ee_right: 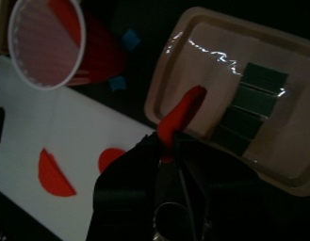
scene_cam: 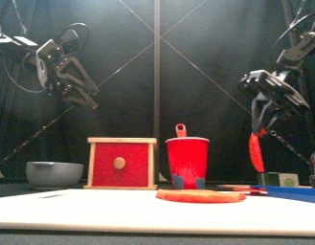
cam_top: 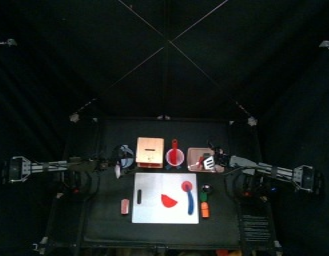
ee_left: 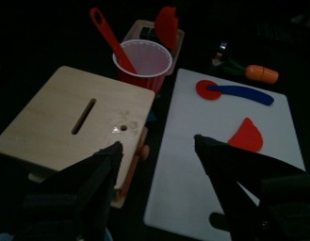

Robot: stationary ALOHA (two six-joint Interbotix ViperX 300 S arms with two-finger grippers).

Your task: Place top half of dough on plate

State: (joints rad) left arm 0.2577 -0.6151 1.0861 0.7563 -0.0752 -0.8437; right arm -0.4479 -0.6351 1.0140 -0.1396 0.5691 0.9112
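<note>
- Flat red-orange dough piece (scene_cam: 202, 196) lies nearest the front camera, on the white cutting board (scene_cam: 108, 212) on the black worktop (cam_top: 107, 215).
- From above, the dough (cam_top: 170, 201) is a half circle; the other half is lifted, so I judge the task is well under way.
- Right claw (ee_right: 173, 141) is clamped on the other red dough half, above a beige tray (ee_right: 233, 66).
- Left claw (ee_left: 154, 158) hangs high to the left of the wooden box (ee_left: 72, 111), its jaws apart and empty.
- Red plastic cup (scene_cam: 188, 161) stands behind the dough.
- The right wrist view shows the tray's dark squares; I cannot name the plate with certainty.
</note>
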